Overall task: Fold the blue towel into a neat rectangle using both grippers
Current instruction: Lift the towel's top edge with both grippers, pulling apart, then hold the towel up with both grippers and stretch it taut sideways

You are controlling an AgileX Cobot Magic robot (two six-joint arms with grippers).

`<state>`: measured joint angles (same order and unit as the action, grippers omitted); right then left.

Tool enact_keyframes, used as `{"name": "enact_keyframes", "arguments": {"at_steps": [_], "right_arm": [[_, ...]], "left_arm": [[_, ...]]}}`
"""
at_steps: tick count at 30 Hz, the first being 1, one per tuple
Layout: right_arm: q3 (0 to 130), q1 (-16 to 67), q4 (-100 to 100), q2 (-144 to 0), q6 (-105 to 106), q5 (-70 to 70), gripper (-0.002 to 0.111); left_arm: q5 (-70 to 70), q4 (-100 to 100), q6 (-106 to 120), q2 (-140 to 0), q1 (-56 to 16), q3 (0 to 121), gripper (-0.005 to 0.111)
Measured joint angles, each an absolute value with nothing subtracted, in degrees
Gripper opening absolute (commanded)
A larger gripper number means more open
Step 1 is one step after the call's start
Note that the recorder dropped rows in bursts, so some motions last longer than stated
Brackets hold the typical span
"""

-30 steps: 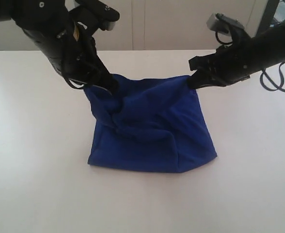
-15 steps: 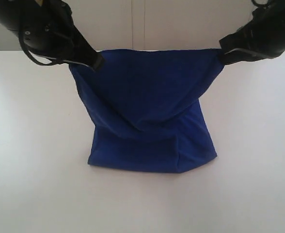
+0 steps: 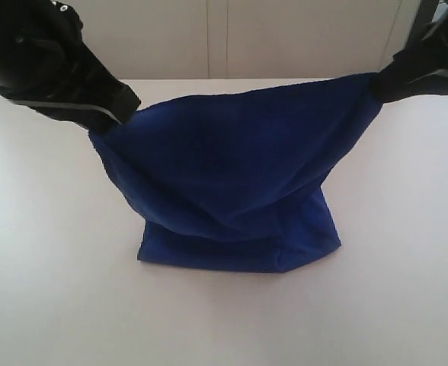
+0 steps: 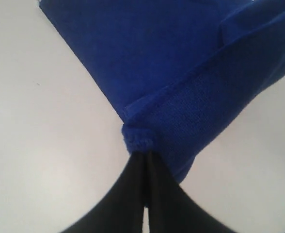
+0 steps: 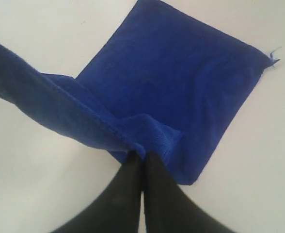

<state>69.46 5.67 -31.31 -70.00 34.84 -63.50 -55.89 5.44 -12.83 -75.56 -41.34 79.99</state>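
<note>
Count: one towel (image 3: 232, 175), one white desk (image 3: 56, 290), two claws. The left claw (image 3: 119, 113) is clamped on one top corner and the right claw (image 3: 378, 85) on the other. The upper part sags aloft between them, hiding the desk behind. The lower part lies flat mid-desk. A pale panelled wall (image 3: 216, 38) stands beyond.

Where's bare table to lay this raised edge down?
Bare table lies on the camera side of the blue towel and to both sides of its resting fold. Crowded at the back: left gripper and right gripper hold the raised edge stretched there.
</note>
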Motion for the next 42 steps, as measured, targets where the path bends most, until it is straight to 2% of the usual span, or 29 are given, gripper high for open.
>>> {"name": "enact_keyframes", "arguments": {"at_steps": [17, 23, 42], "right_arm": [[67.5, 5.7, -31.1, -61.5, 33.6, -69.9, 0.000], [66.7, 5.7, -31.0, -57.7, 32.9, -70.1, 0.000], [62.7, 5.7, -26.6, -51.5, 24.5, -70.2, 0.000]], "left_arm": [[-59.2, -3.0, -10.4, -72.1, -41.6, 79.4, 0.000], [-55.7, -3.5, -11.4, -66.9, -45.0, 73.8, 0.000], [-50.9, -4.8, -11.5, -64.1, -45.1, 69.3, 0.000]]}}
